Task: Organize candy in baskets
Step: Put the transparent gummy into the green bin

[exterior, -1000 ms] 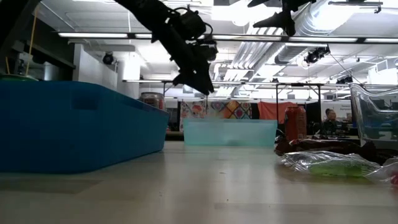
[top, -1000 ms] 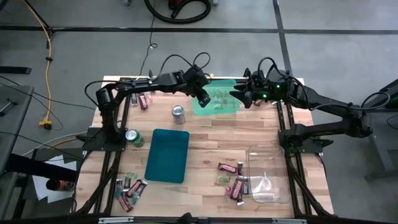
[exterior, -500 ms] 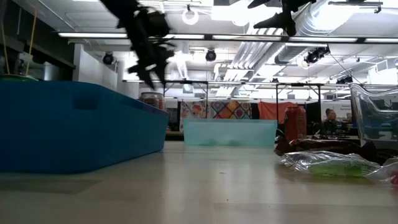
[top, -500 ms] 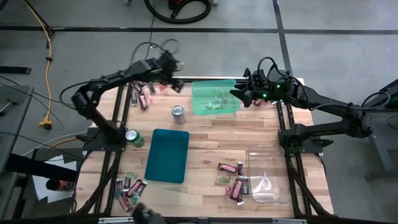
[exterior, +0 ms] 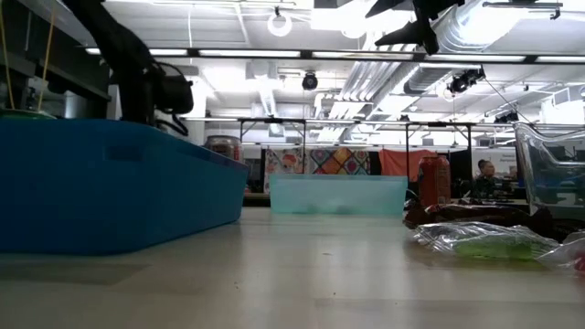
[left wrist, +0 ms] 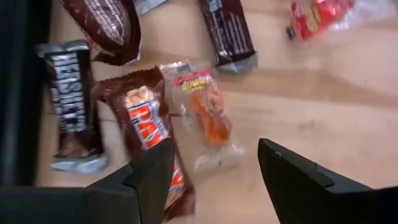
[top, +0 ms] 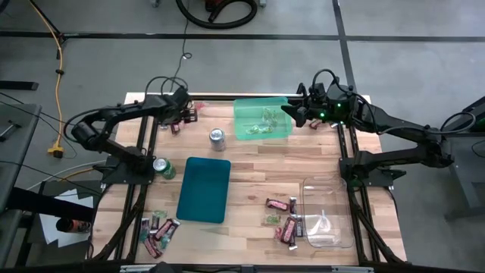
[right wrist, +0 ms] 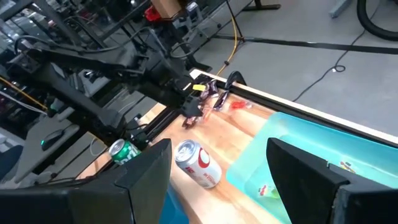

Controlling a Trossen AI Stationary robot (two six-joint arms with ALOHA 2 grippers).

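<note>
Your left gripper (left wrist: 211, 171) hovers with fingers spread apart and empty, just above a clear-wrapped orange candy (left wrist: 205, 112) among chocolate bars at the table's far left corner. Your right gripper (top: 292, 115) waits, fingers parted, beside the light green basket (top: 262, 120).

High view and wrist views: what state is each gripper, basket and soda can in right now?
Left gripper: open, empty, over candy at the table's far left corner.
Right gripper: open, empty, beside the light green basket.
Light green basket: upright, a few candies inside.
Dark teal basket: upright, empty.
Clear basket: upright, contents unclear.
Silver soda can: upright.
Green soda can: upright.
</note>
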